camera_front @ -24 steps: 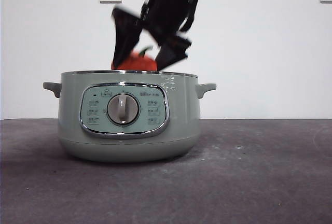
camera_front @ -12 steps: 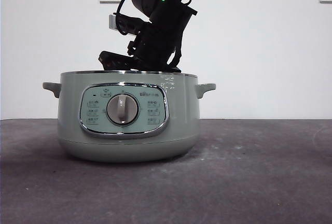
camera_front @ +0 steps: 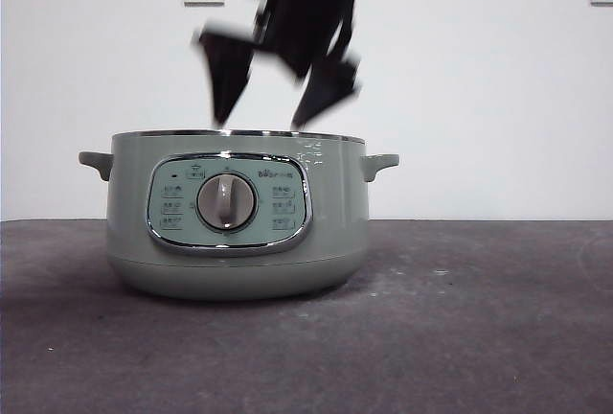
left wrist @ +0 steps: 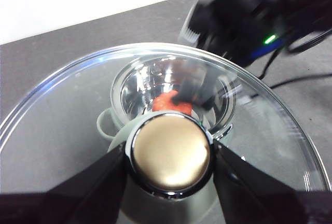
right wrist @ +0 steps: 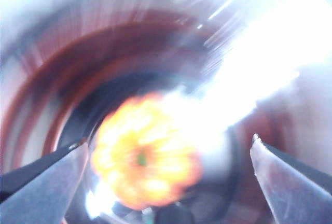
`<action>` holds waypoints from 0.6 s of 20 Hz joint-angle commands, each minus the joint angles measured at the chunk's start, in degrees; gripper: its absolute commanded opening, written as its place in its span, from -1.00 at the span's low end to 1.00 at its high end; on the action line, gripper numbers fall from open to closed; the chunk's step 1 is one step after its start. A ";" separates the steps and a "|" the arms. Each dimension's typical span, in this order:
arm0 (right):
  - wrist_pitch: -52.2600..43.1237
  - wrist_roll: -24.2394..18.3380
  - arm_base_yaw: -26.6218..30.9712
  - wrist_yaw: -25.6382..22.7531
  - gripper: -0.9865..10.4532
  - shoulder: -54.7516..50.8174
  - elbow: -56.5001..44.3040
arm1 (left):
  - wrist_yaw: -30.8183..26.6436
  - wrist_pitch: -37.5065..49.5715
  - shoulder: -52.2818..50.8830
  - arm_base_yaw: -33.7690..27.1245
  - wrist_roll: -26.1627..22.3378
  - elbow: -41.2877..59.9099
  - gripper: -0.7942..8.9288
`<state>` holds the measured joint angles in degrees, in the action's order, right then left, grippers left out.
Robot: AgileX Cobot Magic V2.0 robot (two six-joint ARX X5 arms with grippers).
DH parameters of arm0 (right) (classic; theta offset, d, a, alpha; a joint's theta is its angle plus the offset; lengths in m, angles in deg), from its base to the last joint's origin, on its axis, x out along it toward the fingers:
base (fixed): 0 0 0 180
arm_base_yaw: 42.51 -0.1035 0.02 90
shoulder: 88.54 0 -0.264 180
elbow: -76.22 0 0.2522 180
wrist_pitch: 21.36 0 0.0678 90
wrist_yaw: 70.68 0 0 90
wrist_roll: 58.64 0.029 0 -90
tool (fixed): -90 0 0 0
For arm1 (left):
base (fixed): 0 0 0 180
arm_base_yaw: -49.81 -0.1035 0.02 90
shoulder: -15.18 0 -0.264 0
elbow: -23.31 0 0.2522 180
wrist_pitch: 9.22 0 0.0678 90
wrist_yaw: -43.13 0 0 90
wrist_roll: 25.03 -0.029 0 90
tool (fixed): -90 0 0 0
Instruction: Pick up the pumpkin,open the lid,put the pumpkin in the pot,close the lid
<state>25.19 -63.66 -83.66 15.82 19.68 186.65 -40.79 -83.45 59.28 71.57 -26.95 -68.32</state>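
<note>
The right gripper (camera_front: 271,98) hangs just above the open pot (camera_front: 238,222) with its jaws spread wide and nothing between them. Below it, the pumpkin (right wrist: 148,149) lies on the pot's shiny inner floor, apart from both jaws. The left gripper (left wrist: 170,154) is clenched on the knob of the lid (left wrist: 62,125), holding the lid up away from the pot. The pot stands on the dark tabletop (camera_front: 479,328), toward its left edge.
</note>
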 commanded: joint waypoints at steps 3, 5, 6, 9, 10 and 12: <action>7.98 3.21 0.48 -5.88 0.22 -17.03 0.07 | 0.42 7.41 4.66 0.00 -1.38 -0.24 -0.85; 11.80 4.79 0.48 -5.84 0.22 -24.20 0.07 | 1.86 10.23 8.98 0.07 -2.80 -0.24 -0.85; 13.40 5.53 0.46 -5.73 0.22 -27.21 0.07 | 2.71 11.74 11.21 0.07 -2.86 -0.24 -0.85; 17.35 6.69 0.46 -5.42 0.22 -35.10 0.07 | 3.48 17.14 17.90 0.09 -3.74 -0.24 -0.85; 18.38 6.73 0.46 -5.44 0.22 -37.20 0.07 | 3.48 18.97 20.06 0.22 -3.91 -0.24 -0.85; 20.09 7.08 0.46 -5.44 0.22 -40.28 0.07 | 3.41 22.03 23.87 0.83 -3.96 -0.24 -0.85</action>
<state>45.04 -57.65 -83.07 10.33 -20.29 186.73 -37.57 -64.39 82.80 72.03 -30.01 -68.32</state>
